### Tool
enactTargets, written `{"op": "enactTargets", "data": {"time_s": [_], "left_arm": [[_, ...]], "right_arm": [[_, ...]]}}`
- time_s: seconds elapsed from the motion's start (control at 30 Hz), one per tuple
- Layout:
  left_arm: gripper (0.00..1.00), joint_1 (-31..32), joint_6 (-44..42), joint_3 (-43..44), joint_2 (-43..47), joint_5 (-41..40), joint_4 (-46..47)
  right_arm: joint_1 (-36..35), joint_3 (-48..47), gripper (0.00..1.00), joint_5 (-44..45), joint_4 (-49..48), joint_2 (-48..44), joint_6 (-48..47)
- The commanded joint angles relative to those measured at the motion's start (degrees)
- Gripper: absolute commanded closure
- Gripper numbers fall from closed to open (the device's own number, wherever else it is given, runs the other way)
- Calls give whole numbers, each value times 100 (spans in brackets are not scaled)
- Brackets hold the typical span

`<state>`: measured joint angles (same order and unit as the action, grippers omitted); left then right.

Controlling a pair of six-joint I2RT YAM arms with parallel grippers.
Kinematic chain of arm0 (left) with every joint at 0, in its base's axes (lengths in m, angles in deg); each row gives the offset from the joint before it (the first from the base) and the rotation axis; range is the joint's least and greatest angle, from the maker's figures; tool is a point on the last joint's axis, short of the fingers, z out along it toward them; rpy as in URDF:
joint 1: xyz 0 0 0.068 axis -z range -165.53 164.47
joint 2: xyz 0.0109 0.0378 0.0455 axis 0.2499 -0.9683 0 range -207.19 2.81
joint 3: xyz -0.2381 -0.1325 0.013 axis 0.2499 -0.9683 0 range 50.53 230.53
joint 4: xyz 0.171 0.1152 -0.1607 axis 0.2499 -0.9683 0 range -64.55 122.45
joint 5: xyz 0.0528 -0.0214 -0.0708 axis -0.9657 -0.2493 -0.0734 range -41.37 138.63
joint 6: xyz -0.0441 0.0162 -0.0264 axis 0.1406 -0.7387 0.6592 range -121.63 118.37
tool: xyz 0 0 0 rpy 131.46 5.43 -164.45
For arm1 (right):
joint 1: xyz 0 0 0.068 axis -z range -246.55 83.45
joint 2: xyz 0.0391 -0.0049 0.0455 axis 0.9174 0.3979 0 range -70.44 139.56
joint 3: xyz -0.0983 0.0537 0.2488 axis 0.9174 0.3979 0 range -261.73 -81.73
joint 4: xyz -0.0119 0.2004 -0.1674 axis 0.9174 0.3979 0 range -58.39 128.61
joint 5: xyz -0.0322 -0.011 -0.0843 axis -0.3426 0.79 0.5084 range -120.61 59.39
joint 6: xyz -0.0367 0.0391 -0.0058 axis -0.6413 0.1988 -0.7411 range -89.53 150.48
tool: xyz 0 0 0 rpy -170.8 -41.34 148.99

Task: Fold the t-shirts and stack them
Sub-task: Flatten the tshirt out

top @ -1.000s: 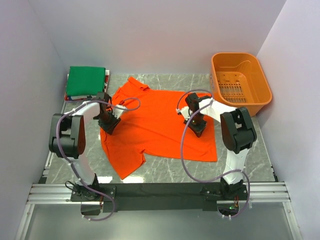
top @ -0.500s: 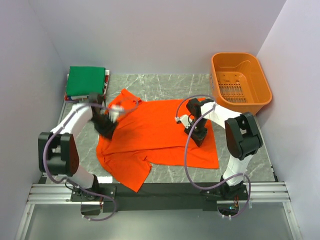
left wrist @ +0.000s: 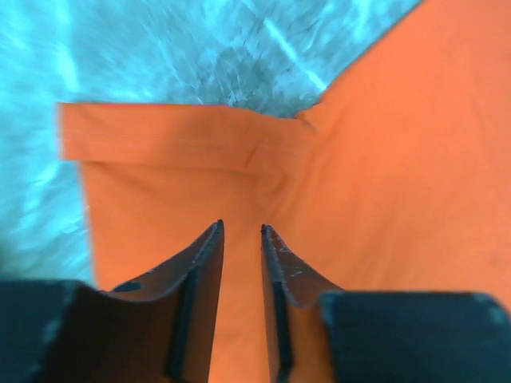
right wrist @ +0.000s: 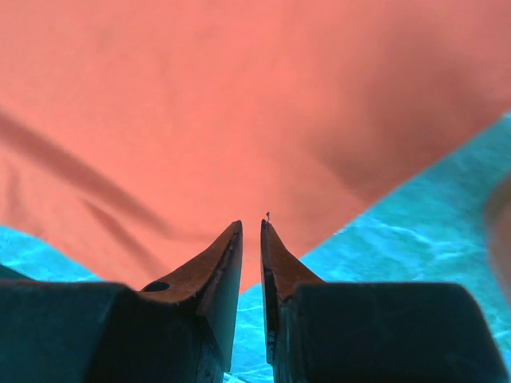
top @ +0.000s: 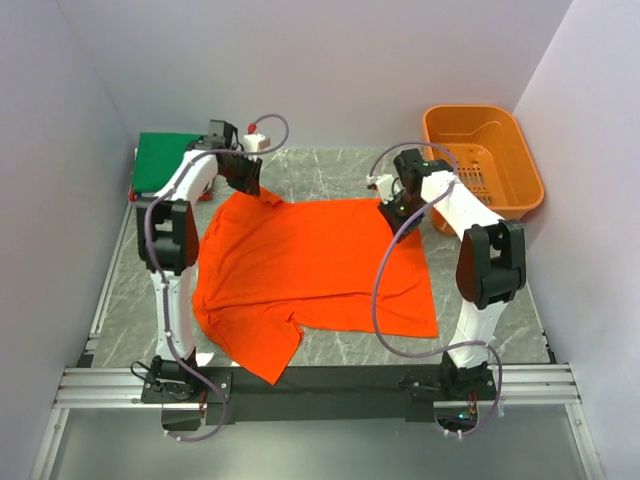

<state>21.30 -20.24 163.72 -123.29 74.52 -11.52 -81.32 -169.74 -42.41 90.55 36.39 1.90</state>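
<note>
I count one orange shirt, one folded green shirt, one basket, and two claws of mine: left claw, right claw.

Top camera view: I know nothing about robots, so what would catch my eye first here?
A bright orange t-shirt spread flat across the middle of the grey table stands out first. The left end effector is at its far left corner and the right end effector at its far right corner. An orange basket stands far right, a green folded shirt far left.
</note>
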Motion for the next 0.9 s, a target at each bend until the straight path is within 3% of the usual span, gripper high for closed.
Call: {"op": "enactTargets", "data": {"time_s": [0.0,0.27,0.53,0.63,0.77,0.87], "left_arm": [[73,108,473,511,-353,188,-173],[77,415,437,283,-827,-399,19],[76,486,587,1477,-1714,-682,345],[73,600,595,1733,-1760,-726,826],[57,679,762,1479,-1532,-621,1969],[50,697,911,1513,-1540,-690,2515]], "right_arm": [[202,-436,78,45,91,233,107],[193,-700,78,28,135,804,309],[185,-674,79,133,188,1191,414],[184,-621,79,230,179,1341,397],[167,-507,79,300,197,1464,371],[114,-568,79,362,188,1490,327]]}}
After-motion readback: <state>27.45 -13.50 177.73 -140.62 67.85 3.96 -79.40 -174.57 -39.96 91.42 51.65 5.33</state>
